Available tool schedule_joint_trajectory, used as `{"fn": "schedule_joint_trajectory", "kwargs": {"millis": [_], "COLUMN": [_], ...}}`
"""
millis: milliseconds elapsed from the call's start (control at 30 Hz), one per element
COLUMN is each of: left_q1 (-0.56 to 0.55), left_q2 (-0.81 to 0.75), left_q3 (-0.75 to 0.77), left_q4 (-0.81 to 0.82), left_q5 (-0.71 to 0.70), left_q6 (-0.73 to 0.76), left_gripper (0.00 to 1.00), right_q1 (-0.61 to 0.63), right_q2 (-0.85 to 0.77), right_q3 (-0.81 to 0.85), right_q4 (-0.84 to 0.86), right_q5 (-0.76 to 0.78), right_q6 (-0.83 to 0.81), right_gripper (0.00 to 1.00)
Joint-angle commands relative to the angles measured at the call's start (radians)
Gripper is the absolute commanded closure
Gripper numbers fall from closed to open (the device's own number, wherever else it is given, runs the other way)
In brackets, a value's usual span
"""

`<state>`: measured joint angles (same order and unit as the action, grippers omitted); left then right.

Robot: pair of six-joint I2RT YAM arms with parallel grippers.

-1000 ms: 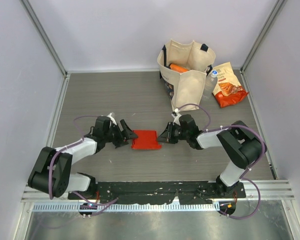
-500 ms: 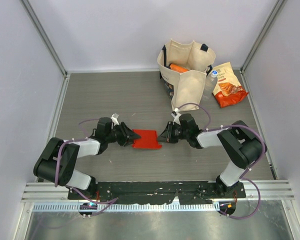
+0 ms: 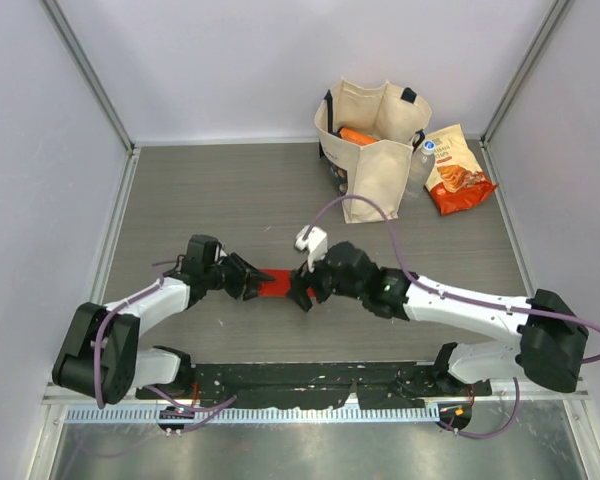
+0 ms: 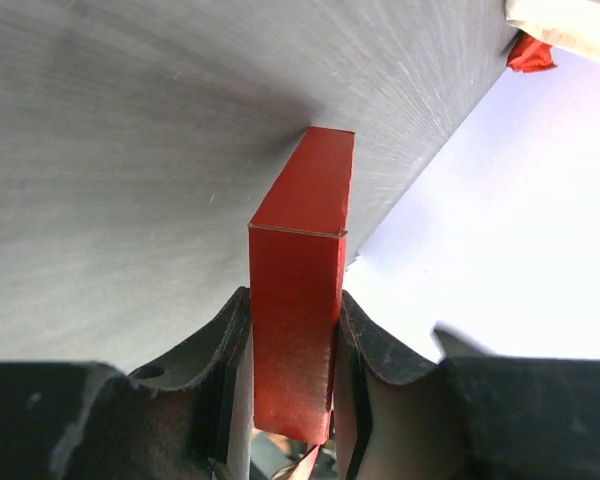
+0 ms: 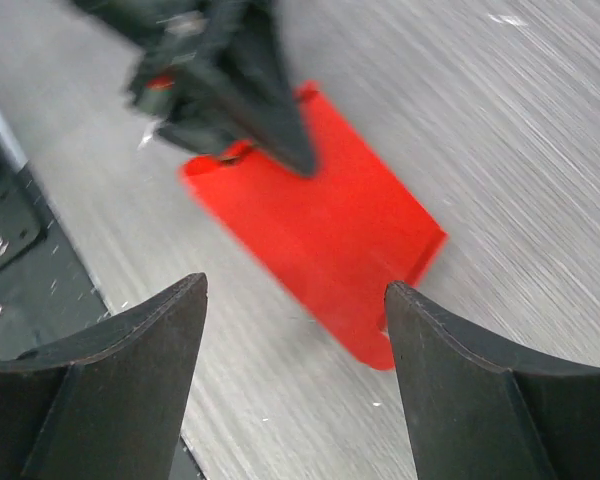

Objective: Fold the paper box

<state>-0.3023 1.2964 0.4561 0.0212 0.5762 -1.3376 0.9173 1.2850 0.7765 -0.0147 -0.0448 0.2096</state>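
Note:
The paper box (image 3: 278,282) is a flat bright red card piece held above the grey table (image 3: 200,200) between the two arms. My left gripper (image 3: 252,281) is shut on its left end. In the left wrist view the red box (image 4: 302,270) runs away from me, with both fingers (image 4: 365,355) pressed against its sides. My right gripper (image 3: 304,290) hovers over the box's right end, open, with nothing in it. In the right wrist view the box (image 5: 325,215) lies below and ahead of the open right gripper (image 5: 295,290), and the left gripper (image 5: 235,90) pinches its far end.
A beige cloth tote bag (image 3: 372,140) stands at the back right with an orange item inside. Next to it are a clear bottle (image 3: 423,160) and an orange-red snack bag (image 3: 458,172). Grey walls enclose the table on three sides.
My left gripper has closed on the box's left end. My right gripper has let go of the right edge, opened wide and swung left over the box.

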Motion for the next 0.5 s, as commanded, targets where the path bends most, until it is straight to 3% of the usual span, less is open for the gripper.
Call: {"fn": "schedule_joint_trajectory", "kwargs": {"millis": [0,167,300,467], "left_q1": [0.019,0.02,0.022,0.022], "left_q2": [-0.054,-0.1,-0.192,-0.285], "left_q3": [-0.013,-0.042,-0.066,-0.126], "left_q4": [-0.193,-0.161,-0.204,-0.129], "left_q5": [0.114,0.22,0.176,0.166], "left_q6": [-0.199,-0.272,-0.328,-0.445], "left_gripper": [0.72,0.74,0.72,0.71], "right_q1": [0.202,0.298,0.308,0.331], "right_q2": [-0.016,0.025,0.082,0.131], "right_q3": [0.033,0.079,0.101,0.075], "right_q4": [-0.03,-0.022,-0.048,0.001], "right_q5": [0.246,0.316,0.263,0.305], "right_q6": [-0.318,-0.441,-0.472,-0.473], "right_gripper": [0.22,0.24,0.26,0.27]}}
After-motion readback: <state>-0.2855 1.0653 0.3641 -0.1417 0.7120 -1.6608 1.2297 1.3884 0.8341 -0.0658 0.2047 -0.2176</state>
